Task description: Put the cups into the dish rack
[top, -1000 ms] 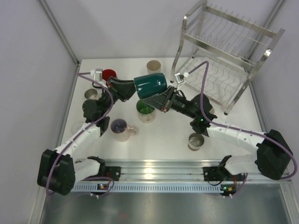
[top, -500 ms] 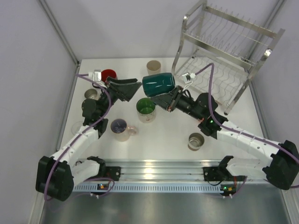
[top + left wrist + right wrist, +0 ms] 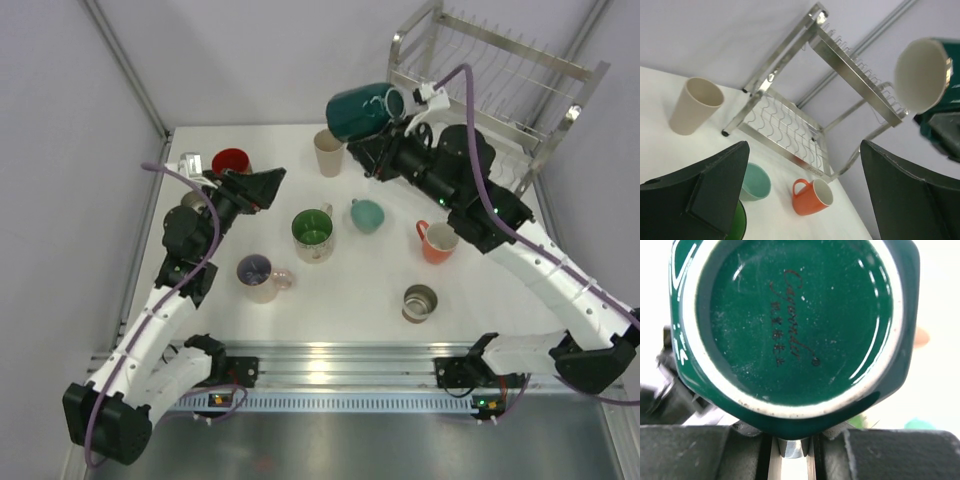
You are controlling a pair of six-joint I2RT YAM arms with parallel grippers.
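My right gripper (image 3: 388,122) is shut on a dark teal cup (image 3: 360,108), gripping it by its handle and holding it on its side in the air just left of the dish rack (image 3: 500,90). The right wrist view is filled by the cup's glazed base (image 3: 790,325), with the gripper (image 3: 792,450) clamped below it. My left gripper (image 3: 270,188) hangs open and empty over the table's left side. Its wrist view looks between the fingers (image 3: 715,195) at the rack (image 3: 790,125), the teal cup's cream inside (image 3: 922,75), an orange cup (image 3: 812,197) and a mint cup (image 3: 756,181).
On the table stand a beige cup (image 3: 328,152), a red cup (image 3: 231,160), a green-lined cup (image 3: 312,233), the mint cup (image 3: 366,214), the orange cup (image 3: 437,241), a steel cup (image 3: 420,302) and a pinkish cup (image 3: 258,277). White walls close in the left and back.
The left gripper opened, let go of the teal cup and drew back left. The right arm carried the cup up and back toward the rack, uncovering the mint and orange cups.
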